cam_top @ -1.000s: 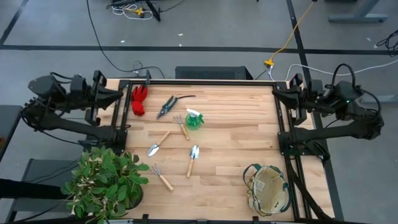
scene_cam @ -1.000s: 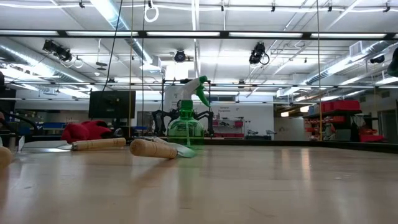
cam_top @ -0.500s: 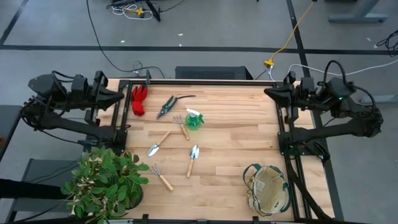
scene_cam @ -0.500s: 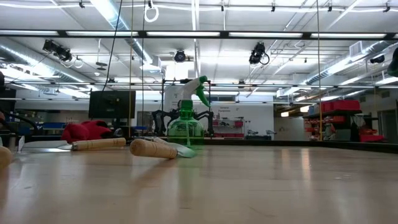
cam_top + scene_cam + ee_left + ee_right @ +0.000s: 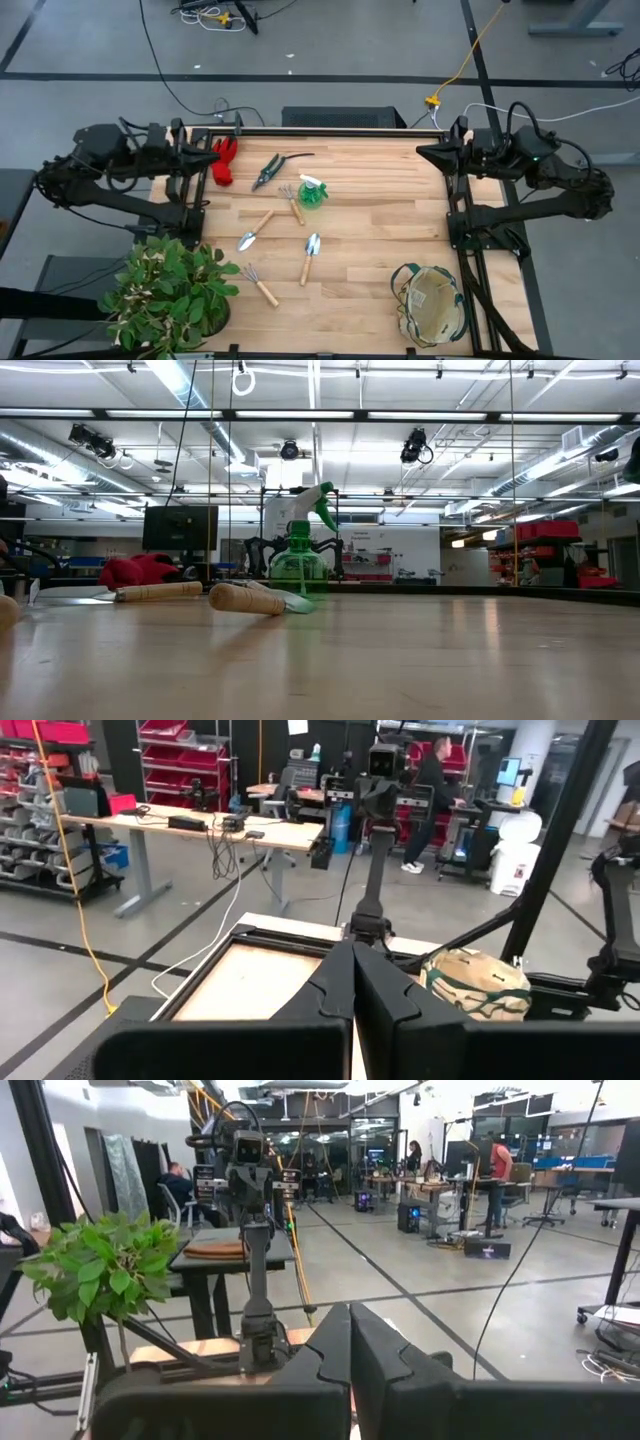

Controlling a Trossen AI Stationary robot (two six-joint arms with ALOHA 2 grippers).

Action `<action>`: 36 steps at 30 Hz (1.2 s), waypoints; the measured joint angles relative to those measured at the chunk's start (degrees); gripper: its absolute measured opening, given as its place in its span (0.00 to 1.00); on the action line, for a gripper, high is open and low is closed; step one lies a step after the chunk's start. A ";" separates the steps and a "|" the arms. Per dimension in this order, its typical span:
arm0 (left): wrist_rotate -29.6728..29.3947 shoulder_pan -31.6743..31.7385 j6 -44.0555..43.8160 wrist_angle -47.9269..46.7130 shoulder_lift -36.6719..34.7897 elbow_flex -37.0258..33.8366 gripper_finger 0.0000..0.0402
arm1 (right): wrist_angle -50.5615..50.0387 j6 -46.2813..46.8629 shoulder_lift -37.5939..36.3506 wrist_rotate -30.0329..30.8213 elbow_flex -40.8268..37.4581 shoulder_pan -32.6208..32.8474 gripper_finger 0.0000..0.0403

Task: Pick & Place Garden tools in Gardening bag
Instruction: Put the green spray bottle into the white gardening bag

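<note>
Hanging clenched at opposite table edges — left gripper (image 5: 205, 159) beside the red gloves (image 5: 222, 162), right gripper (image 5: 424, 155) far from the gardening bag (image 5: 431, 304).

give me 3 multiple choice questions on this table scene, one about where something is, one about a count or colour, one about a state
1. Where does the gardening bag sit?
A. centre of the table
B. table corner on the right arm's side, across from the potted plant
C. beside the gloves

2. What colour are the gloves?
A. blue
B. yellow
C. red

3. How do the fingers of the left gripper stand?
A. shut, holding nothing
B. shut on a trowel
C. wide open

Answers:
1. B: the gardening bag lies in the corner below the right arm, with the potted plant at the opposite corner.
2. C: the gloves show bright red in the high view.
3. A: the left gripper shows its fingers pressed together, with nothing between them.
</note>
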 joint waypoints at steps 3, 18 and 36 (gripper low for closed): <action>0.19 0.00 0.06 -0.03 1.22 0.00 0.00 | -0.02 -0.73 0.52 -0.01 -0.02 0.00 0.00; 1.49 0.00 0.04 -2.03 1.85 0.00 0.01 | -0.02 -1.08 1.66 -0.01 -0.04 0.00 0.00; 1.85 0.91 -4.44 -7.15 6.09 -0.02 0.01 | -0.02 -1.09 1.66 0.01 -0.04 -0.02 0.00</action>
